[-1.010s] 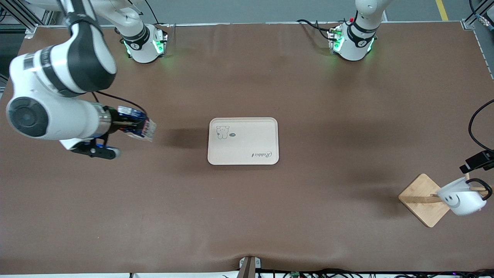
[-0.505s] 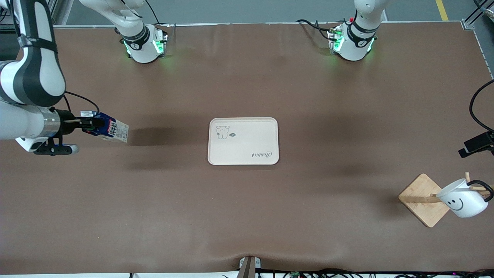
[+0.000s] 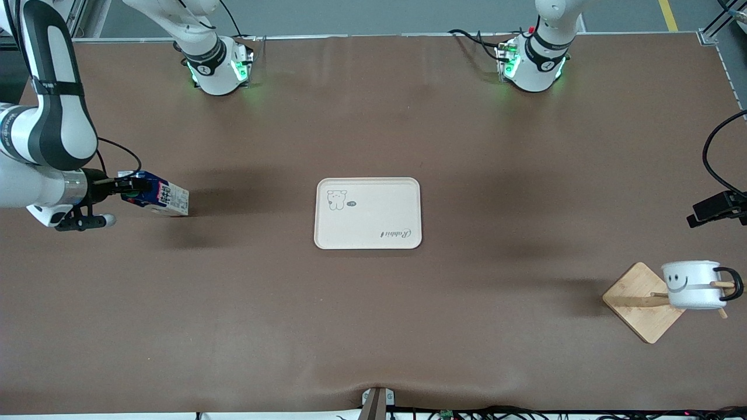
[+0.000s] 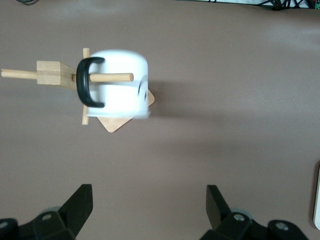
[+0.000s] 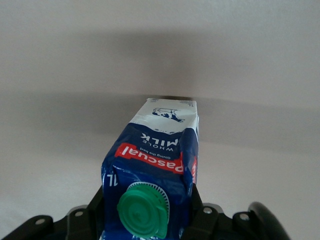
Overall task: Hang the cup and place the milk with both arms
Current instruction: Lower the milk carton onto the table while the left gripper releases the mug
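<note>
The milk [image 3: 157, 198] is a blue carton with a red band and a green cap [image 5: 142, 210]. It is tilted low over the table at the right arm's end, with my right gripper [image 3: 127, 188] shut on its top. I cannot tell whether its base touches the table. Black fingers [image 5: 196, 202] press both sides of the carton. The white cup [image 3: 691, 284] with a smiley hangs by its black handle [image 4: 87, 82] on a peg of the wooden rack [image 3: 641, 303]. My left gripper [image 4: 148, 210] is open above the table, apart from the cup and holding nothing.
A cream tray [image 3: 367, 233] with a bear drawing lies mid-table between the two arms' ends. A black part of the left hand [image 3: 713, 209] and its cable show at the table edge beside the rack. Cables run along the front edge.
The right arm carried the milk lower and toward its own end of the table. The left gripper opened wider and drew away from the cup, which swung from tilted to hanging on the peg.
</note>
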